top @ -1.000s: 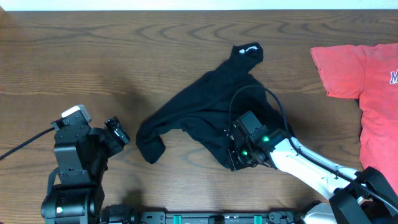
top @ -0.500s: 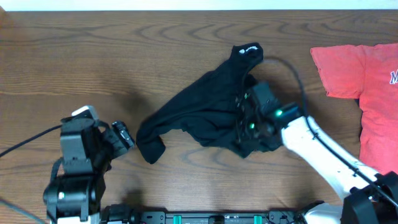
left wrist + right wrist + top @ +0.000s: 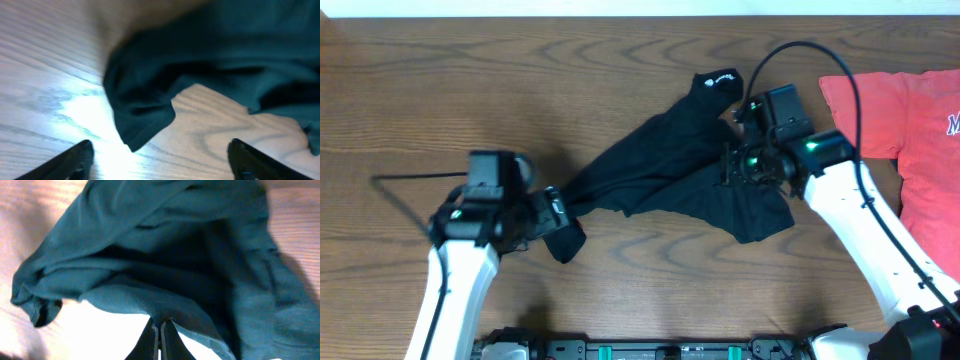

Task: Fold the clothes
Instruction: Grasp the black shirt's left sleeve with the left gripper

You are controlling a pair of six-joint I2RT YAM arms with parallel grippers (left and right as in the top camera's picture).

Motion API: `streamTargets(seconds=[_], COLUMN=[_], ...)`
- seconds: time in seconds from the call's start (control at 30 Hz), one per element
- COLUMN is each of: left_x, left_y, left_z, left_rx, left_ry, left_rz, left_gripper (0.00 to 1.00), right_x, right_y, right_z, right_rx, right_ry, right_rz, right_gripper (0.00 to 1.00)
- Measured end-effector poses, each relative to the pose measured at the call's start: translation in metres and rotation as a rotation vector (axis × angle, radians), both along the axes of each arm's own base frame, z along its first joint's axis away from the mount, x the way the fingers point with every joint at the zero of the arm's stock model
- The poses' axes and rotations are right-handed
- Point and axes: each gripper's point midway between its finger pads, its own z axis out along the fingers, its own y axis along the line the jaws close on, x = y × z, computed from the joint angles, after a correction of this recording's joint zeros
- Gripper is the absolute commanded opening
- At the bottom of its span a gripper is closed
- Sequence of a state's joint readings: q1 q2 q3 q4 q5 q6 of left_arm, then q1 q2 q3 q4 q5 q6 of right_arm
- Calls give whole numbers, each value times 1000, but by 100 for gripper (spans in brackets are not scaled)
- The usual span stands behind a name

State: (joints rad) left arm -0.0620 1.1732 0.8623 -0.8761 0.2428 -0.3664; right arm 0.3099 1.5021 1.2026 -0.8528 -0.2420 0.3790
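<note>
Black garment (image 3: 655,170) is sprawled mid wooden table (image 3: 470,80), pinched at its 3 o'clock side by the clenched right gripper (image 3: 160,330) (fabric bunched there); left gripper (image 3: 162,161) is spread wide by its 8 o'clock end.

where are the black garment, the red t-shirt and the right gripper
black garment (image 3: 660,165), overhead view, middle of its body
red t-shirt (image 3: 910,130), overhead view, bare chest area
right gripper (image 3: 160,327), right wrist view, between its shut fingertips pinching the garment

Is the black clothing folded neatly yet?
Not folded. The black clothing lies rumpled and stretched across the table, a sleeve trailing left.
</note>
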Motion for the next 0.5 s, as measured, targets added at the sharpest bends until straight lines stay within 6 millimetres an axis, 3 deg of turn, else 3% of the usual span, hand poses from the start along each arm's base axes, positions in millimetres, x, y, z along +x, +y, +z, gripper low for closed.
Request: streamTargets(seconds=[0.07,0.23,0.5], left_x=[2,10,22], left_y=[-10,-29,-26], left_z=[-10,-31,-76], left_rx=[-1,1,42], left_ry=[28,65,111], left_rz=[-48,-131,-128], left_gripper=[100,100,96], right_x=[3,7,3], right_y=[-6,-14,-15], right_z=[3,10,8], right_rx=[-2,-10,-23], right_ry=[0,-13,-3], right_rz=[-15,-21,3], right_gripper=[1,1,1])
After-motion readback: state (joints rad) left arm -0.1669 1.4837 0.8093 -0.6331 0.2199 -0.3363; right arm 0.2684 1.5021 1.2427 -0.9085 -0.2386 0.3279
